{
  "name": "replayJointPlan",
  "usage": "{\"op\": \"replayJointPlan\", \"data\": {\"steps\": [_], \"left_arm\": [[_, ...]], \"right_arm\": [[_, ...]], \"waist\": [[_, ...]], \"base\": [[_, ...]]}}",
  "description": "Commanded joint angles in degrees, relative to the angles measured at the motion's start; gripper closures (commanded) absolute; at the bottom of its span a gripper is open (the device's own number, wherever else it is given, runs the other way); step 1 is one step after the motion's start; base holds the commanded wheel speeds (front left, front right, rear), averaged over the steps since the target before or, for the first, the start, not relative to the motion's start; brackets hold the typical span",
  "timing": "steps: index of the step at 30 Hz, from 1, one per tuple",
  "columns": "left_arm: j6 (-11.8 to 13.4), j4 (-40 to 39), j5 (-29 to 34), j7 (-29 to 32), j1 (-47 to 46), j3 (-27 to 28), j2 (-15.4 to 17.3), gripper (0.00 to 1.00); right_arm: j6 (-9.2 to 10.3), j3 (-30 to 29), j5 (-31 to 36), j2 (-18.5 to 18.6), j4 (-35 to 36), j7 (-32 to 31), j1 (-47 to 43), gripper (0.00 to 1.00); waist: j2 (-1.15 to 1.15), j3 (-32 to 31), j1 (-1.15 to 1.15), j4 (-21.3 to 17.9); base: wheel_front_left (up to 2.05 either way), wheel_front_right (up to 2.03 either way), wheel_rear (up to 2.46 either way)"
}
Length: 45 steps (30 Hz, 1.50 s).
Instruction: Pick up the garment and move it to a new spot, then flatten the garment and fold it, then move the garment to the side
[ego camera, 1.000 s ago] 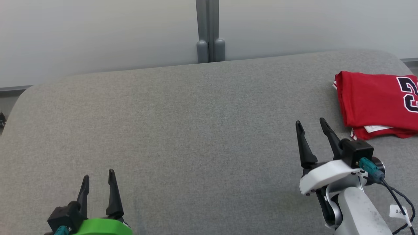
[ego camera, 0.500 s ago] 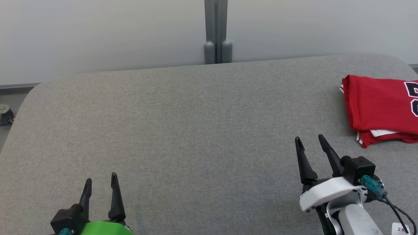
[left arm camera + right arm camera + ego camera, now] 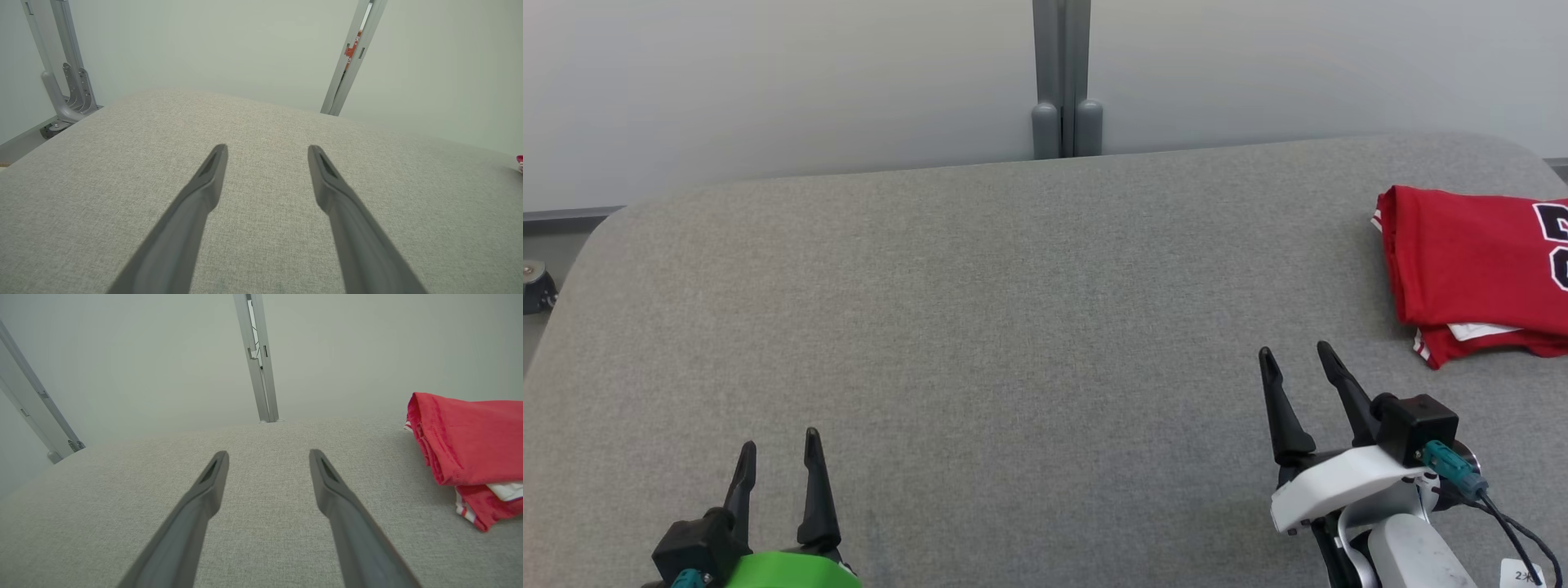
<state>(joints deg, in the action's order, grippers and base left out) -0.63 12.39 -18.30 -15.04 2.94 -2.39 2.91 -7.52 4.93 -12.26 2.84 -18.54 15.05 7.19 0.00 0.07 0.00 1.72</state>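
Observation:
The garment (image 3: 1470, 269) is a red jersey with dark numerals and white trim, folded into a flat stack at the far right of the grey padded table (image 3: 980, 310). It also lies at the right edge of the right wrist view (image 3: 470, 445). My right gripper (image 3: 1294, 353) hovers open and empty, to the left of the garment and nearer to me. At the lower left my left gripper (image 3: 778, 445) stands open with nothing between its fingers. Each wrist view looks along its gripper's own spread fingers, left (image 3: 267, 149) and right (image 3: 269, 454), over bare cloth.
A pale wall with a grey upright post (image 3: 1062, 82) runs behind the table's far edge. The table's rounded left corner (image 3: 613, 224) drops toward the floor, where a small caster (image 3: 535, 286) sits. A cable (image 3: 1511, 523) trails from my right wrist.
The head camera shifted, sliding the whole scene right and down. Against the table, my right gripper has drawn back toward me, away from the garment. The left gripper has barely moved.

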Motion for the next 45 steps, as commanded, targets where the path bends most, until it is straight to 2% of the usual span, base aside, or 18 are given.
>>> {"op": "replayJointPlan", "data": {"steps": [1, 10, 11, 15, 45], "left_arm": [[0.15, -0.23, -0.33, -0.16, 0.44, -0.15, 0.02, 0.0], [0.61, -0.6, -0.12, -0.16, -0.93, -0.93, 0.02, 0.0], [0.46, -0.34, -0.05, 0.02, -0.1, -1.09, -0.03, 1.0], [0.41, 1.64, -0.48, 0.51, 0.21, -1.23, -0.2, 1.0], [-2.27, 1.53, -27.22, 8.15, -3.47, 2.5, -0.11, 1.0]], "right_arm": [[0.08, 0.03, -0.1, 0.13, -0.15, 0.15, -0.64, 0.0], [0.08, 0.42, -0.26, 0.13, -0.16, 0.15, -0.56, 0.0], [-0.01, 0.31, -0.09, -0.02, -0.16, -0.01, -0.04, 1.0], [-0.01, 0.23, -0.6, -0.24, -1.83, -0.21, -1.17, 1.0], [0.01, -4.06, -29.49, -0.11, 0.65, -7.98, -0.91, 1.0]], "waist": [[0.0, 0.0, 0.0, 0.08], [0.0, 0.05, 0.0, 0.33], [0.0, 0.06, 0.0, 0.34], [0.0, 0.06, 0.0, 0.33], [0.0, 0.07, 0.0, -0.16]], "base": [[0.0, 0.0, 0.0], [0.0, 0.0, 0.0], [0.0, 0.0, 0.0], [0.0, 0.0, 0.0], [0.0, 0.0, 0.0]]}}
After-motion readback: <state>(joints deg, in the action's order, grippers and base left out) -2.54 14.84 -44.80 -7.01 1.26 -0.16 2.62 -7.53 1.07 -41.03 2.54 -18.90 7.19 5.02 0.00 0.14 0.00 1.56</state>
